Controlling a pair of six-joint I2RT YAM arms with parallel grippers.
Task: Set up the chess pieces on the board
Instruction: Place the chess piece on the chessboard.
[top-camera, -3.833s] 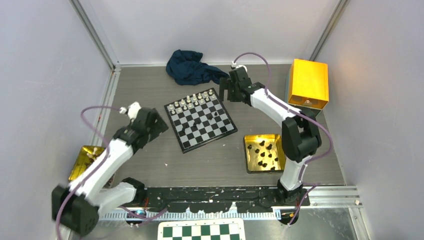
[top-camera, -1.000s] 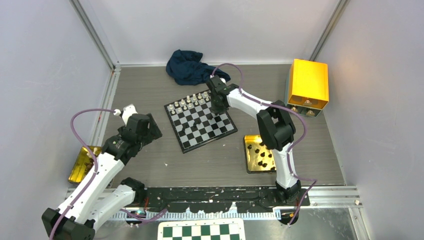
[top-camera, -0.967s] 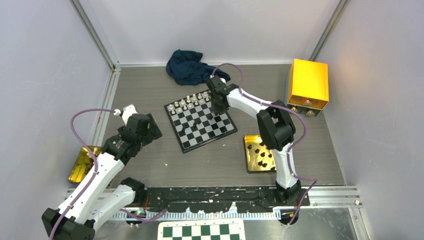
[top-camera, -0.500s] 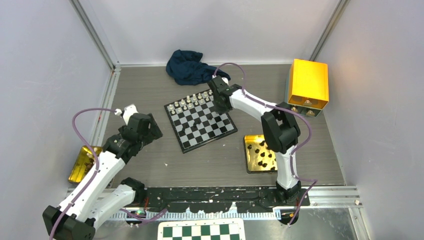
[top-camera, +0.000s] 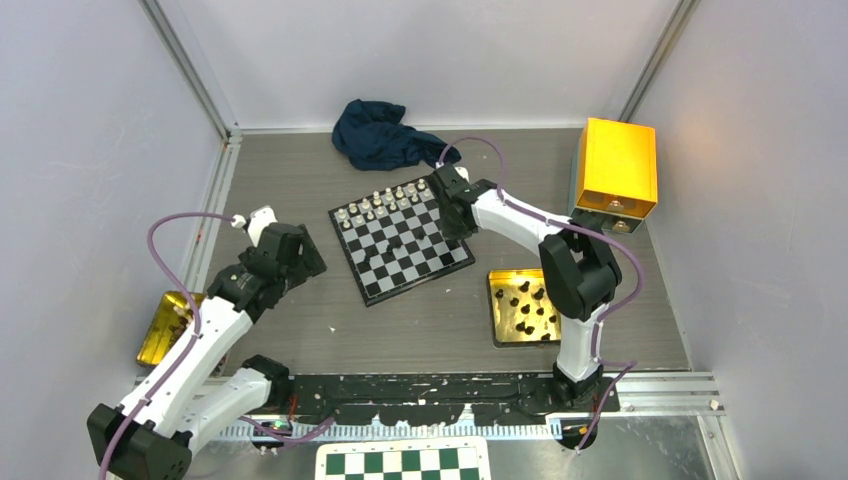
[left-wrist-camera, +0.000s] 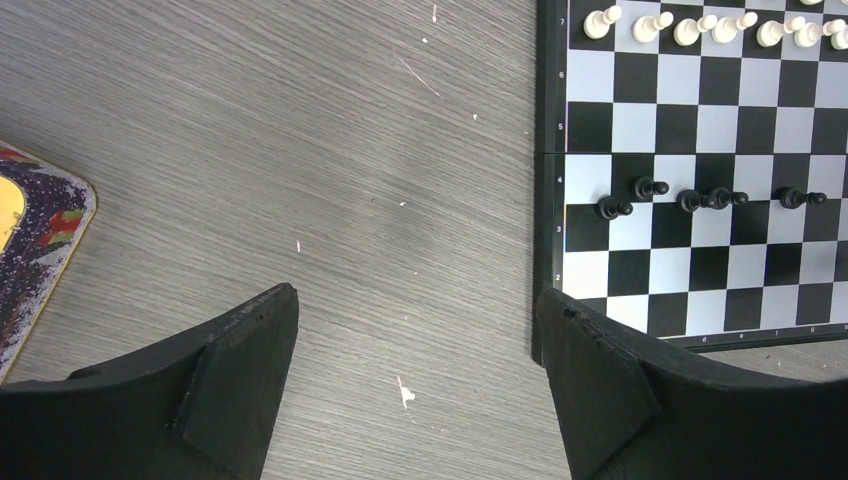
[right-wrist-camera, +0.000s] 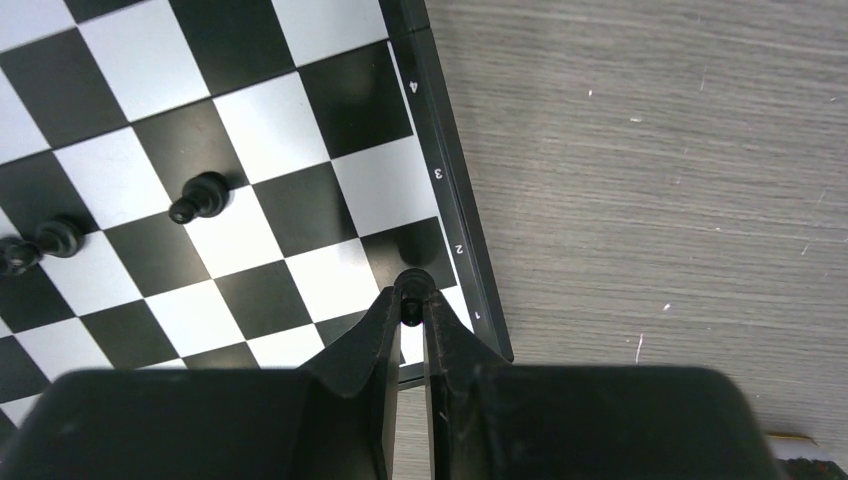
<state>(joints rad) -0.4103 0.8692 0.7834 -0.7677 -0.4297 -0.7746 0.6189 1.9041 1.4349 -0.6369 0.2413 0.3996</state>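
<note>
right tool (right-wrist-camera: 411, 310): clenched on tiny black chess piece (right-wrist-camera: 412, 284)
piece location: over small black-and-silver chessboard (right-wrist-camera: 440, 180), edge square beside row mark 2 (drop looks straight down)
left tool (left-wrist-camera: 415, 305): released, empty, farther off

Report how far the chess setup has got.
Done: the white pieces line the far edge of the board. In hand: the right gripper is shut on a black piece over the board's corner squares. The left gripper hangs open over the tabletop. Left: several loose black pieces stand mid-board, and more black ones lie in the gold tray.
</note>
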